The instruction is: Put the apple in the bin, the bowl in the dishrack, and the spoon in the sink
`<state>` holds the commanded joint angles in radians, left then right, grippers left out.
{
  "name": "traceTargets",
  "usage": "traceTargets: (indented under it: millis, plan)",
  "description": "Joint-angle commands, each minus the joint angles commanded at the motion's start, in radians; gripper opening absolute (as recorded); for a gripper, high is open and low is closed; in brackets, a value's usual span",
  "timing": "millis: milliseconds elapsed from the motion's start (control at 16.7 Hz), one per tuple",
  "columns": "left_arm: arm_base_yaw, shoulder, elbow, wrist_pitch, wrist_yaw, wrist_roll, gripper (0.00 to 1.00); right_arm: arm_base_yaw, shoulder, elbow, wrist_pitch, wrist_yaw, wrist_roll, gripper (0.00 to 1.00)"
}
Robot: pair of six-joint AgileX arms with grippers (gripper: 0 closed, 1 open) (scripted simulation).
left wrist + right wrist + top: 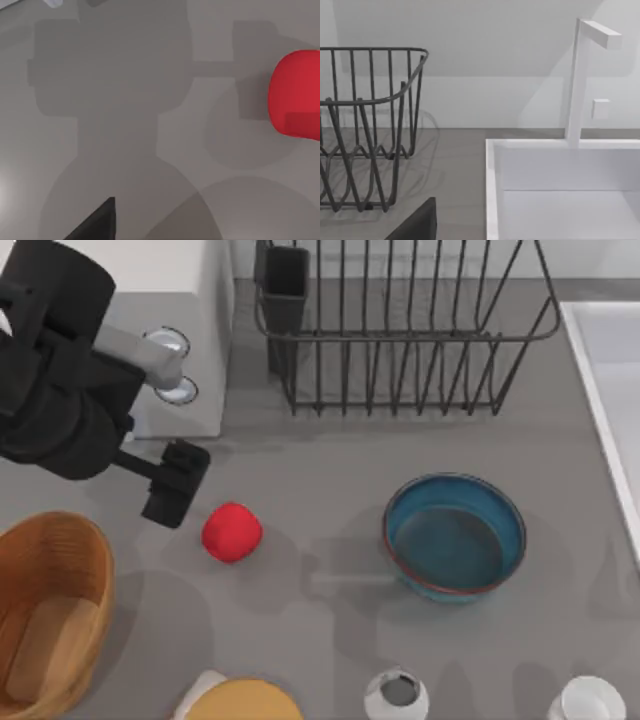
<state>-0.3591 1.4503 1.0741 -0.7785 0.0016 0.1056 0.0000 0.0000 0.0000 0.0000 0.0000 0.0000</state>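
Observation:
The red apple (232, 532) lies on the grey table, left of centre; it is also seen in the left wrist view (296, 95). My left gripper (175, 485) hovers just up and left of the apple, apart from it. The blue bowl (455, 535) stands upright to the right of the apple. At the far left front sits the wicker bin (45, 625). The black wire dishrack (400, 330) is at the back, and the white sink (610, 390) lies along the right edge. The spoon is out of view. A dark part of my right gripper (415, 225) faces the sink (560, 190) and the dishrack (365, 130).
A white box with silver knobs (185, 340) stands at the back left, under my left arm. Along the front edge are a yellow-orange disc (243, 702) and two white cups (397, 695) (587, 700). A white tap (580, 75) rises behind the sink.

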Motion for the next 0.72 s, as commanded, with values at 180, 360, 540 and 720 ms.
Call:
traceTargets:
  millis: [180, 360, 540, 720]
  plan:
    - [-0.065, 0.258, 0.192, -0.136, 0.002, 0.019, 1.0, 0.0, 0.0, 0.0, 0.0, 0.0, 0.0, 1.0]
    - [-0.115, 0.443, 0.346, -0.237, 0.006, 0.033, 1.0, 0.0, 0.0, 0.0, 0.0, 0.0, 0.0, 1.0]
    - [-0.146, 0.551, 0.441, -0.295, 0.009, 0.042, 1.0, 0.0, 0.0, 0.0, 0.0, 0.0, 0.0, 1.0]
    - [-0.152, 0.576, 0.463, -0.307, 0.01, 0.044, 1.0, 0.0, 0.0, 0.0, 0.0, 0.0, 0.0, 1.0]
